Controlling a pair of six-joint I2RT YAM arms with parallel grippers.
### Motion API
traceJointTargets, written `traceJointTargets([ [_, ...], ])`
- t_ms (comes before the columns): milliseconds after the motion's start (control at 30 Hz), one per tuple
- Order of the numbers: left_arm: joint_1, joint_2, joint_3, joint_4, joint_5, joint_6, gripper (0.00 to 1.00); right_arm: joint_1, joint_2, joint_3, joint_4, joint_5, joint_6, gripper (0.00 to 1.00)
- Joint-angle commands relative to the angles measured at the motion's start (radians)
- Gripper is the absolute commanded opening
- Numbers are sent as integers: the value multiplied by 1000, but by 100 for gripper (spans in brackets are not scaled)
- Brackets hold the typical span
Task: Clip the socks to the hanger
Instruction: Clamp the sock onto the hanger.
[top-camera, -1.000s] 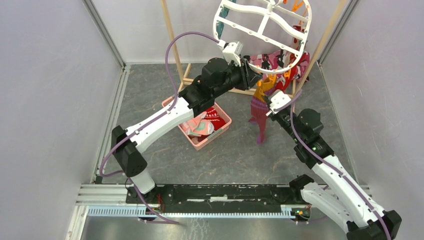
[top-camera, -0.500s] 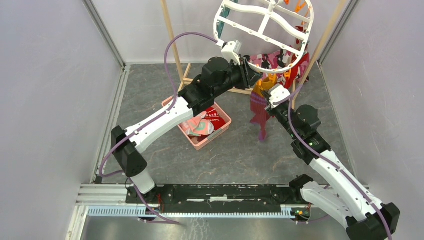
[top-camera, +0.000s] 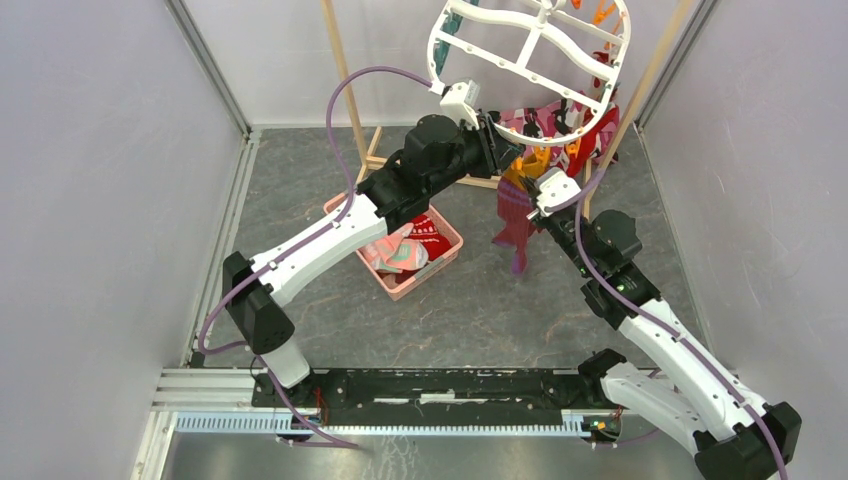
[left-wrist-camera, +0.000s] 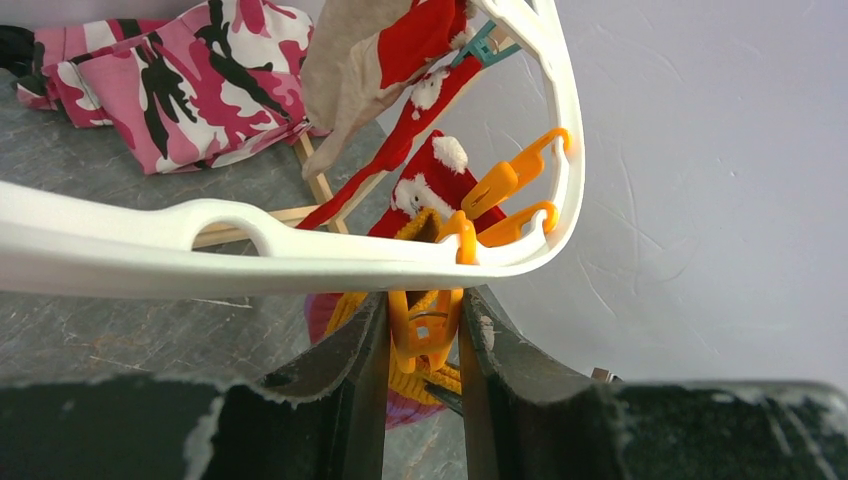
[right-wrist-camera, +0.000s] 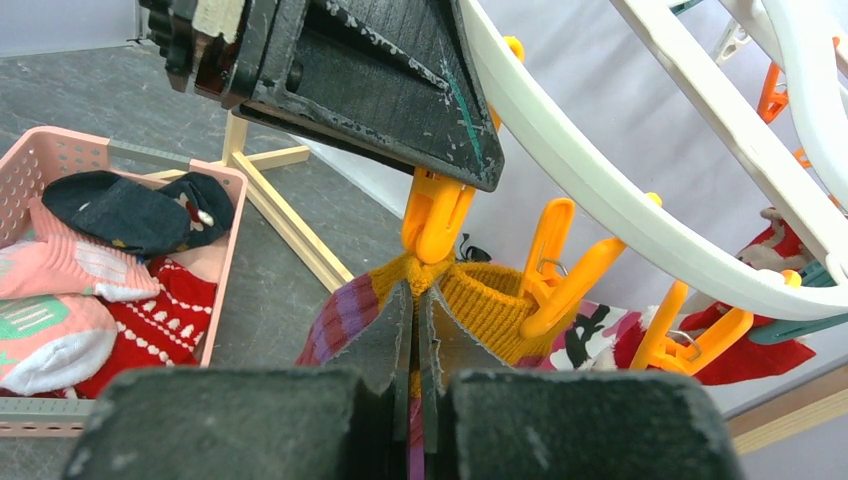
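Lifts sock (top-camera: 516, 215) higher than before, just beneath hanger (top-camera: 437, 45), with right end effector (right-wrist-camera: 412, 295) clamped on cuff; pinches orange peg (left-wrist-camera: 422, 335) under hanger rim with left end effector (left-wrist-camera: 425, 300).

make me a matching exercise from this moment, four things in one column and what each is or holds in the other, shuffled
Things:
1. left tool
2. right tool
3. pink basket
4. hanger

States:
A. shut on the yellow-cuffed sock
B. holds loose socks
C. white oval frame
D. gripping an orange peg

Pairs: 1-D, 2-A, 3-B, 4-C
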Motion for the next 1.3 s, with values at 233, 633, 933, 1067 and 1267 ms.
traceJointTargets([
  [233, -4, -15, 0, 16, -47, -73, 26, 21, 6, 49, 75, 33, -26, 0],
  [633, -3, -12, -11, 16, -53, -85, 24, 39, 6, 55, 96, 78, -85, 0],
  [933, -4, -6, -15, 17, -52, -92, 24, 49, 14, 65, 116, 76, -102, 0],
  [1067, -4, -5, -18, 17, -55, -96, 24, 55, 22, 68, 122, 74, -105, 0],
  [1267, -3, 0, -18, 18, -56, -106, 24, 74, 28, 69, 131, 79, -116, 0],
])
